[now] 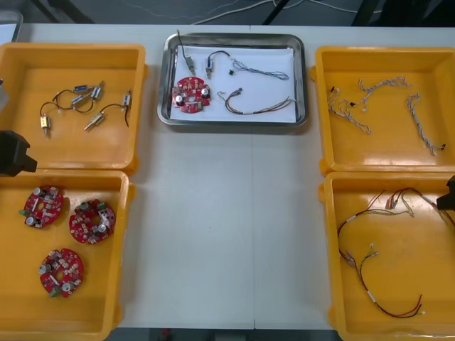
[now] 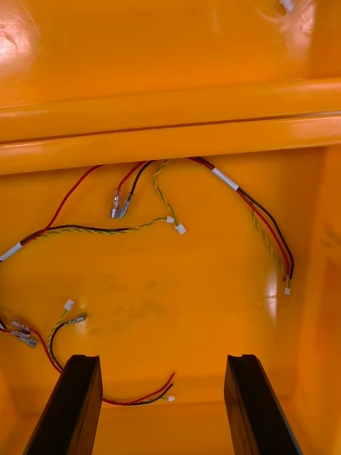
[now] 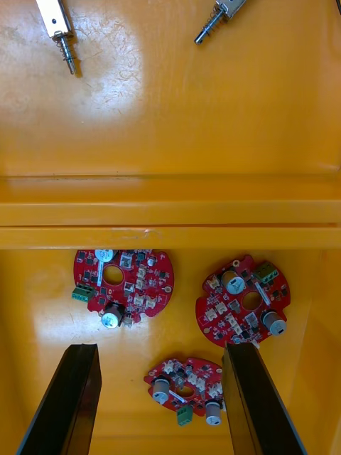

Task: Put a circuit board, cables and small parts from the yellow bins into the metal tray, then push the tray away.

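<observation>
The metal tray (image 1: 303, 85) sits at the table's far middle, white inside. In it lie a red circuit board (image 1: 192, 94), two small metal parts (image 1: 210, 67), a blue and white cable (image 1: 260, 69) and a red and yellow cable (image 1: 259, 106). My left gripper (image 3: 162, 352) hangs open over the near left bin, where three circuit boards (image 3: 122, 286) lie; it shows at the table's left edge (image 1: 13, 153). My right gripper (image 2: 163, 359) is open above the red and yellow cables (image 2: 135, 192) in the near right bin, at the right edge (image 1: 448, 193). Neither holds anything.
The far left yellow bin (image 1: 71, 48) holds several small metal parts (image 1: 85, 99). Blue and white cables (image 1: 384, 99) lie in the far right bin (image 1: 384, 153). Bare table runs from the tray to the near edge between the bins.
</observation>
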Tool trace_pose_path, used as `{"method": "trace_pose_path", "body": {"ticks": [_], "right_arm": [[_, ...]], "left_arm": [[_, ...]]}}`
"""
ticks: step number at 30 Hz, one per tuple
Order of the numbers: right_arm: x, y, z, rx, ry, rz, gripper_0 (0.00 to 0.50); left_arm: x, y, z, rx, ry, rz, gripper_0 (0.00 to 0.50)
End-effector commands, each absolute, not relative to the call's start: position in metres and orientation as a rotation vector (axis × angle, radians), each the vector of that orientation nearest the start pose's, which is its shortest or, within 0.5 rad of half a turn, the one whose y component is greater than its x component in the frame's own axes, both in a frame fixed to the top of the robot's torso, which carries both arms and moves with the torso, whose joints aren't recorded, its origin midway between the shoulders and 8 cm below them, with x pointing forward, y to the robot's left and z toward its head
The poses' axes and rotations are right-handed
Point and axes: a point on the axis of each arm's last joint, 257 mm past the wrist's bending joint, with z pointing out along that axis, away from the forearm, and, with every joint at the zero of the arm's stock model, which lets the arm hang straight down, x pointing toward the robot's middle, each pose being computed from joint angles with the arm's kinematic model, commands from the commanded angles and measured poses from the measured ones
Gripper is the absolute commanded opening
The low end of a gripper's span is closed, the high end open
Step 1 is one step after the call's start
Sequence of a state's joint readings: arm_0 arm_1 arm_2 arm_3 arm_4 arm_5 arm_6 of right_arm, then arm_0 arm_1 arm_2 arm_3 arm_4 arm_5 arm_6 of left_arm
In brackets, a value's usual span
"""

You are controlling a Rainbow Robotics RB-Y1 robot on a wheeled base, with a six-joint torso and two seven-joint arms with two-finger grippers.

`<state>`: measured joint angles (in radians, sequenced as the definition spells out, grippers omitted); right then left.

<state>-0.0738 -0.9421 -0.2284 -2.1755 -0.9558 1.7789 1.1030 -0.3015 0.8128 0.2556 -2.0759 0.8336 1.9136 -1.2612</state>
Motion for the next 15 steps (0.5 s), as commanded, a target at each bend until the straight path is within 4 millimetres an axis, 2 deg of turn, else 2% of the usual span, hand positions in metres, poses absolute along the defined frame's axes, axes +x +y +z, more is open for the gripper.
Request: {"method": "trace_pose_path", "body": {"ticks": [1, 8, 15], "right_arm": [[0.359, -0.385, -0.180, 0.157, 2.720, 0.010, 0.500], [0.357, -0.373, -0.185, 0.156, 2.732, 0.068, 0.500], [0.356, -0.371, -0.186, 0.150, 2.734, 0.074, 0.500]], "left_arm": [[0.403, 0.395, -0.128, 0.041, 2.636, 0.128, 0.500], [0.403, 0.395, -0.128, 0.041, 2.636, 0.128, 0.500], [0.403, 0.395, -0.128, 0.041, 2.636, 0.128, 0.500]]}}
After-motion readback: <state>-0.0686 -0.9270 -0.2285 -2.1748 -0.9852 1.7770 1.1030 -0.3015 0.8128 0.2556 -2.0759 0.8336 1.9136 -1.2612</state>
